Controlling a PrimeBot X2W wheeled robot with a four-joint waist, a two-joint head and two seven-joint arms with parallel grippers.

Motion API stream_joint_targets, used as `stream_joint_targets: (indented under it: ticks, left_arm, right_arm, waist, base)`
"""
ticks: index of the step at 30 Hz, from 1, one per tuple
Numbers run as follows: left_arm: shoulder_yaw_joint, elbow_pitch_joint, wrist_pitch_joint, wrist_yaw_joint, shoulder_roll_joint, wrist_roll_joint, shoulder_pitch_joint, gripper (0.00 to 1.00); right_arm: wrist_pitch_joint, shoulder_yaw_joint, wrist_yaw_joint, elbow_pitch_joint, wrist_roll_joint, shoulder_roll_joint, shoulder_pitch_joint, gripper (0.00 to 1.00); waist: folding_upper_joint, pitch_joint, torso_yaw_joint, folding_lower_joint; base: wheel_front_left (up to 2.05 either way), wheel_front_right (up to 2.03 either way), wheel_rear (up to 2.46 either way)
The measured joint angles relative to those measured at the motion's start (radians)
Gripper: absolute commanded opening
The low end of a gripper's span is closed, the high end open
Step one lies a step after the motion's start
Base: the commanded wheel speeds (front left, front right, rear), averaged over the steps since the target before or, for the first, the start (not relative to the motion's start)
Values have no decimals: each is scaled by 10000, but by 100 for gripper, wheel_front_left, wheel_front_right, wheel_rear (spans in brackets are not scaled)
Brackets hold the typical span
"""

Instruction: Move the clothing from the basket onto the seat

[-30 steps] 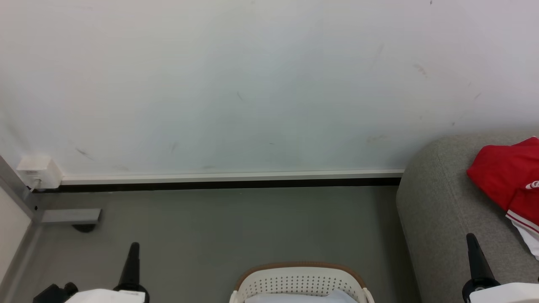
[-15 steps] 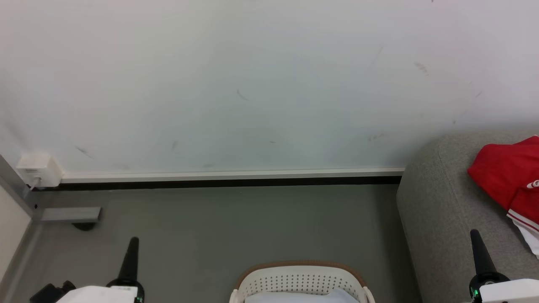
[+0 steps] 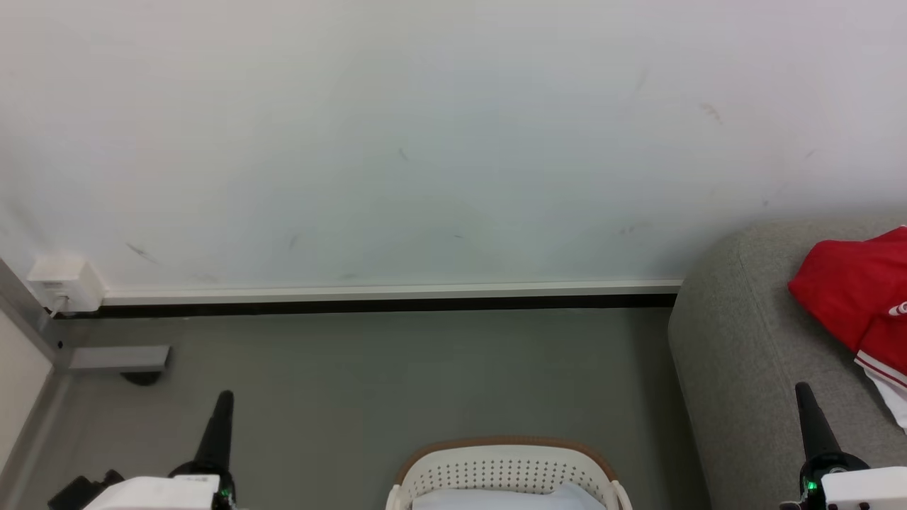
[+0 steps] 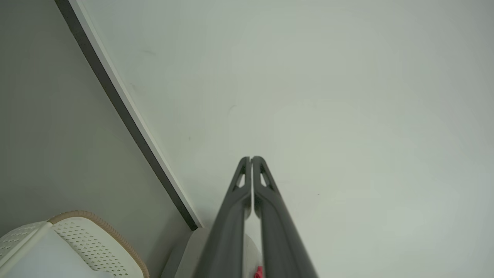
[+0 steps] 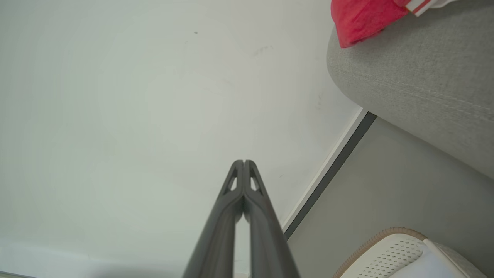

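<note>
**Both pincers clenched; red clothing on the seat**

My left pincer and right pincer are both clamped tight, fingers pressed together, gripping nothing and touching nothing. Between them, low in the head view, the basket is cut off by the frame edge; I see a pale shape inside but cannot make it out. Beyond my right pincer the clothing lies on the seat, apart from the fingertips, partly cropped at the right edge.

A scuffed pale wall meets the grey floor along a white-and-black skirting.
</note>
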Motion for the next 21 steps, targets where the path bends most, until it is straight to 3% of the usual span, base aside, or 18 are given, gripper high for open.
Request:
stream_joint_targets:
  ticks: [21]
  left_arm:
    - [113, -222, 441, -17, 10, -1517, -117, 0]
  right_arm:
    - [407, -316, 0, -82, 1340, 96, -122, 0]
  waist:
    - [0, 86, 16, 0]
  base:
    - [0, 0, 0]
